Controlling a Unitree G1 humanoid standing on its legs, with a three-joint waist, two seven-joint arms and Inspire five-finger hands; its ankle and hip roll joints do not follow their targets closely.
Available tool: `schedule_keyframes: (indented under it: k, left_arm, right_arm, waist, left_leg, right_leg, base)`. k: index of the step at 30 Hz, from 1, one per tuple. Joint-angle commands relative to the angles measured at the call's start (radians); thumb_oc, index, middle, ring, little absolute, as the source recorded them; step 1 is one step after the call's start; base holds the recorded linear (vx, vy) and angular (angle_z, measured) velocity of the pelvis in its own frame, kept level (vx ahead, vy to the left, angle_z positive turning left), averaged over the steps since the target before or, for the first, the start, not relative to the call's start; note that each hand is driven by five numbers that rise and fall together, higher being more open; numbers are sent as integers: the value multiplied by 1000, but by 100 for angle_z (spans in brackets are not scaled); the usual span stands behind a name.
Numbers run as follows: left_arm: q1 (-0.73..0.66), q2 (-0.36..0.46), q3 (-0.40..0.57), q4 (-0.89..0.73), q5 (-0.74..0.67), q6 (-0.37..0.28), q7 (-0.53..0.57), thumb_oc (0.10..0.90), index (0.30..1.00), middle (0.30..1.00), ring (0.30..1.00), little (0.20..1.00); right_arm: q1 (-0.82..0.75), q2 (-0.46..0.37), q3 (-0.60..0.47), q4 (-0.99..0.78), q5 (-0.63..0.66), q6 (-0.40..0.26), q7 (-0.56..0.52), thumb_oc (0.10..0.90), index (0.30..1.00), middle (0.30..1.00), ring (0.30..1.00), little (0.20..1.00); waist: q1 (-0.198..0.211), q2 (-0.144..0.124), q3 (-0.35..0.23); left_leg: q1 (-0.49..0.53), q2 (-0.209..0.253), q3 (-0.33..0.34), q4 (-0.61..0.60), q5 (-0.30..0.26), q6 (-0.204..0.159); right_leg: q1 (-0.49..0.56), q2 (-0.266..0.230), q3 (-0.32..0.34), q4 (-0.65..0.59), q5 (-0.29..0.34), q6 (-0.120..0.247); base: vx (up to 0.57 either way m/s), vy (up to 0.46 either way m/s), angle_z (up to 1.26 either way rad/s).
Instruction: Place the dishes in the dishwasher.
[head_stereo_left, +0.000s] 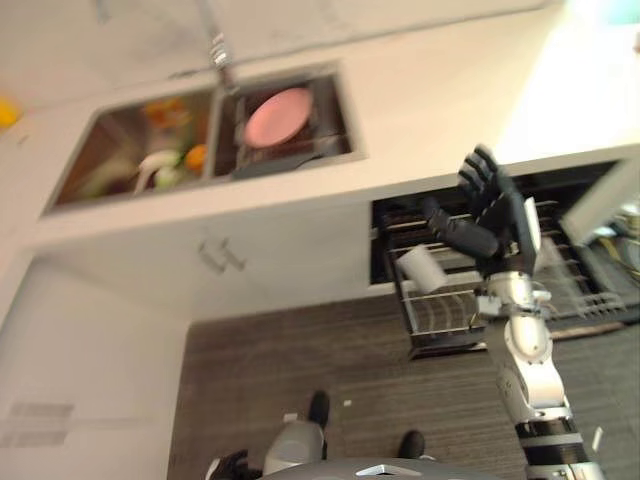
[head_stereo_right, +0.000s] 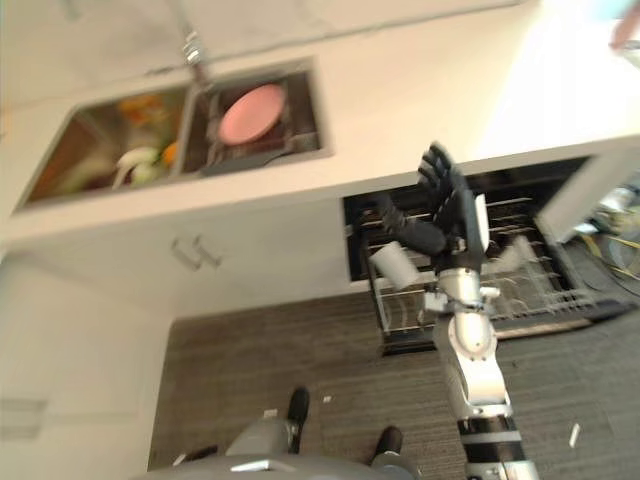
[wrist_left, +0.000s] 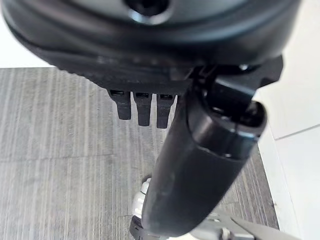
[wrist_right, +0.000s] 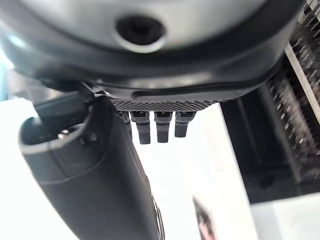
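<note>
Step in hand: it is judged that no dish is carried at this moment, so the next dish is to be fetched from the sink (head_stereo_left: 330, 100) and brought to the rack.
Right hand: the right hand (head_stereo_left: 492, 215) is raised at the right of the scene, in front of the open dishwasher (head_stereo_left: 590, 180); its fingers (head_stereo_left: 482, 170) are held straight and apart, and nothing is held between them and the thumb.
Left hand: the left hand (wrist_left: 150, 95) is seen in its own wrist view above the floor (head_stereo_left: 330, 370); its fingers are straight and nothing is held.
Dishes: a pink plate (head_stereo_left: 278, 117) is lying in the right basin of the sink, far and to the left of the right hand, well apart from it. In the left basin some mixed things (head_stereo_left: 165, 160) are seen, which cannot be told one from another.
Rack: the wire rack (head_stereo_left: 450, 305) is pulled out of the dishwasher, near the right hand; some slots look free, but whether anything is standing in it cannot be told.
How to do it well: the plate should be approached from above and taken by its rim, because it is lying flat and on a drying rack in the top of the basin.
Risk: the tap (head_stereo_left: 220, 50) is standing just beside the far edge of the basin and could be struck by the arm.
Placing: the plate should be set upright between the wires, not laid flat.
</note>
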Motion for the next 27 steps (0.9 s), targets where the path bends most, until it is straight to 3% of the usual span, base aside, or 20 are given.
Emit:
schedule_keyframes:
  k: [1, 2, 5, 9, 13, 14, 17, 20, 27]
  left_arm:
    - [-17, 99, 75, 204, 43, 112, 26, 800, 900, 900, 900, 900]
    - [12, 86, 100, 263, 105, 145, -43, 800, 900, 900, 900, 900]
    - [47, 63, 97, 272, 189, 142, -57, 800, 900, 900, 900, 900]
    - [66, 56, 99, 278, 233, 153, -83, 800, 900, 900, 900, 900]
    - [47, 73, 40, 241, 304, 142, -96, 800, 900, 900, 900, 900]
    - [31, 91, 9, 218, 312, 135, -96, 800, 900, 900, 900, 900]
    - [26, 93, -8, 219, 297, 141, -124, 800, 900, 900, 900, 900]
    - [31, 89, -12, 225, 329, 141, -137, 800, 900, 900, 900, 900]
    - [39, 85, -1, 225, 341, 151, -136, 800, 900, 900, 900, 900]
  right_arm:
    - [-70, -40, -78, -138, -80, -80, -42, 800, 900, 900, 900, 900]
    - [-54, -19, -96, -144, -68, -71, -33, 800, 900, 900, 900, 900]
    - [-31, -18, -118, -155, -102, -46, -24, 800, 900, 900, 900, 900]
    - [-5, -18, -145, -161, -138, -25, -33, 800, 900, 900, 900, 900]
    - [9, -4, -154, -167, -198, -17, -45, 800, 900, 900, 900, 900]
    - [7, -5, -154, -172, -235, -13, -51, 800, 900, 900, 900, 900]
    - [33, 0, -187, -186, -236, -13, -58, 800, 900, 900, 900, 900]
    - [43, 2, -195, -194, -253, -12, -64, 800, 900, 900, 900, 900]
    - [84, -3, -205, -189, -264, 3, -62, 800, 900, 900, 900, 900]
  waist:
    - [-51, -132, -29]
    - [-61, -123, -61]
    - [-65, -118, -92]
    - [-59, -127, -110]
    - [-83, -120, -90]
    - [-117, -108, -67]
    - [-187, -113, -56]
    - [-189, -119, -52]
    - [-166, -134, -87]
  left_leg:
    - [40, 79, 319, 26, -135, 54]
    - [99, 51, 345, -39, -153, 57]
    - [156, 28, 348, -129, -143, 82]
    - [177, 6, 352, -140, -159, 105]
    - [217, -20, 328, -147, -186, 152]
    - [238, -20, 303, -158, -189, 163]
    - [256, -44, 228, -158, -204, 157]
    - [256, -53, 200, -158, -195, 162]
    - [262, -51, 220, -158, -216, 162]
  right_leg:
    - [-13, -98, -71, -42, 20, 43]
    - [-2, -94, -95, -43, 19, 44]
    - [25, -100, -98, -36, 26, 59]
    - [39, -131, -94, 4, 19, 71]
    - [-34, -199, -61, 289, -13, 80]
    - [-125, -174, 25, 400, 16, 89]
    - [-221, 22, 268, 333, -42, 74]
    - [-213, 39, 284, 279, -30, 44]
    - [-130, 48, 289, 149, -39, 29]
  base:
    - [29, 57, 167]
    - [84, 94, 211]
    - [169, 168, 103]
    - [104, 182, 2]
    - [60, 213, -14]
    - [73, 203, 12]
    - [116, 54, 8]
    - [47, -16, 37]
    - [66, -66, 7]
